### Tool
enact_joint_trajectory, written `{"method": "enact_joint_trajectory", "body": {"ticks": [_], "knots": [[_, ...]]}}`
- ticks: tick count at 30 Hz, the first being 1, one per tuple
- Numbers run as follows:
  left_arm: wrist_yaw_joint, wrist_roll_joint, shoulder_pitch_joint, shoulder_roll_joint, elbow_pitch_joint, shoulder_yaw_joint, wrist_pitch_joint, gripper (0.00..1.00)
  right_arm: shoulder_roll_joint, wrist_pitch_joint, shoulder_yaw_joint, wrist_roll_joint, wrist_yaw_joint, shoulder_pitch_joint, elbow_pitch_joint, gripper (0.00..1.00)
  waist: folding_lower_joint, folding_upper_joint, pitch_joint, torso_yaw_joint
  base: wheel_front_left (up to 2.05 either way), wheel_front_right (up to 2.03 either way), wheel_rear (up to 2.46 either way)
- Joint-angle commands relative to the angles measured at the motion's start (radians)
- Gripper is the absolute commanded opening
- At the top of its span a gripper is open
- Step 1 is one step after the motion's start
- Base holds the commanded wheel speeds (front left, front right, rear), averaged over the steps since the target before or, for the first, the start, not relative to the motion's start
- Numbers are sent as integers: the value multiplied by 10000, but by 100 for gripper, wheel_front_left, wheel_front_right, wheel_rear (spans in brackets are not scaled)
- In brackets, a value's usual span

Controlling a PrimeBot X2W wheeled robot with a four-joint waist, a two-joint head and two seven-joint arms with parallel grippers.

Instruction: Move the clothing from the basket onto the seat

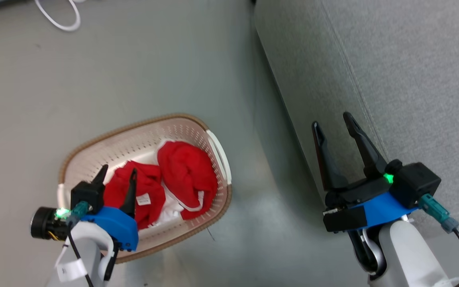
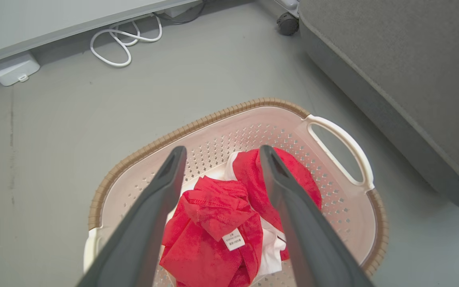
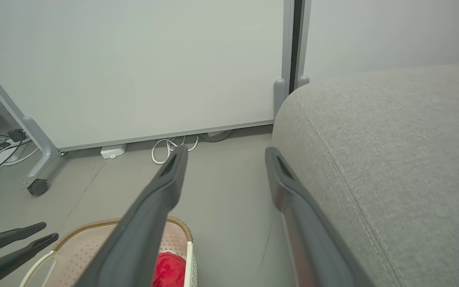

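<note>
Two grippers, one basket (image 1: 134,127) of red clothing (image 1: 187,171), one grey seat (image 1: 412,79).
Nearest me, the left gripper (image 1: 118,170) hangs over the basket's near end, its two fingers spread and pinching nothing. The clothing, two red bundles with white trim and one small white tag, lies in the basket beneath and just beyond its fingertips. The right gripper (image 1: 331,120), also spread and empty, hovers at the seat's front edge, well apart from the clothing. Farther off, one white cable (image 1: 60,20) loops on the floor (image 1: 94,71).

Left hand (image 1: 119,168) and right hand (image 1: 331,120) dark-fingered, blue wrist mounts (image 1: 377,209), white forearms (image 1: 410,255), green lights (image 1: 389,178), seemingly teal plugs (image 1: 432,207)
</note>
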Motion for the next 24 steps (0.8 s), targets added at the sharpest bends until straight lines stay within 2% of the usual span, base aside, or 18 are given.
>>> {"method": "enact_joint_trajectory", "body": {"ticks": [1,16,20,21,24], "knots": [[-67,125,-363,188,245,-153,79,100,-17,-30,51,88,1,-334,-85,100,-2,0,884,-487,0,0,0],[10,967,-2128,1281,2313,-1407,407,100,-16,-31,438,864,1,-1010,-456,100,-2,0,2721,-1175,0,0,0],[168,1197,-2343,1490,2588,-1573,489,100,-16,-30,535,991,2,-1140,-491,100,-2,0,2964,-1300,0,0,0],[360,1321,-2485,1646,2725,-1627,486,100,-16,-31,588,1077,2,-1165,-526,100,-2,0,3093,-1373,0,0,0],[555,1491,-2664,1840,2904,-1760,524,100,-16,-31,688,1214,1,-1220,-563,100,-2,0,3297,-1490,0,0,0]]}}
